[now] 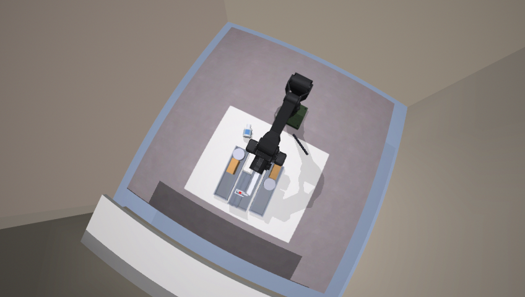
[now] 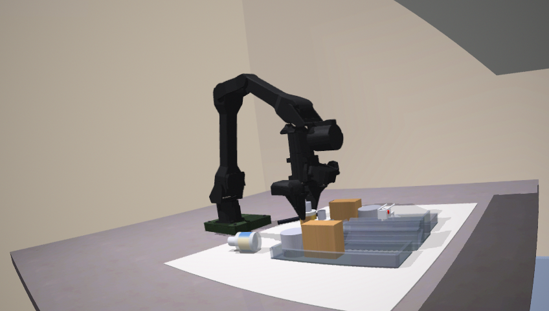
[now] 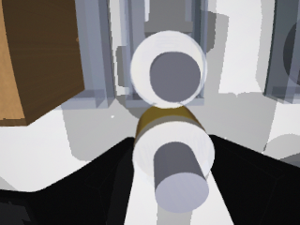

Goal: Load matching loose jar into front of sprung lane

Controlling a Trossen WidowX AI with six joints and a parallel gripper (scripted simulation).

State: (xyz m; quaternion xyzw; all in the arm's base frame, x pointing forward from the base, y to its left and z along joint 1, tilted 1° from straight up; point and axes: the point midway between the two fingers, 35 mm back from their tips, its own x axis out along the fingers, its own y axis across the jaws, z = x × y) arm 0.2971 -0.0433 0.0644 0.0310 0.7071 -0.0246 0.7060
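Observation:
My gripper (image 2: 310, 212) (image 3: 170, 143) is shut on the upright yellow-banded jar (image 2: 307, 206) (image 3: 173, 133), with its grey knob uppermost. It holds the jar just outside the front end of the sprung lane (image 3: 202, 28), in line with it. The old jar (image 3: 170, 70) (image 2: 321, 214) stands upright inside the lane's front end, directly ahead of the held one. Whether the jars touch cannot be told. The other loose jar (image 1: 247, 131) (image 2: 246, 241), with a blue label band, lies on its side. The held jar's bottom is hidden, and the arm hides both lane jars in the top view.
Side trays flank the lane, with orange blocks (image 1: 233, 166) (image 1: 275, 171) (image 2: 322, 238) (image 3: 42, 61) and pale cylinders (image 1: 238, 154) (image 1: 269, 184) (image 2: 291, 240). A small white piece with a red dot (image 1: 239, 192) (image 2: 383, 212) sits farther back. A black rod (image 1: 300, 144) lies near the base.

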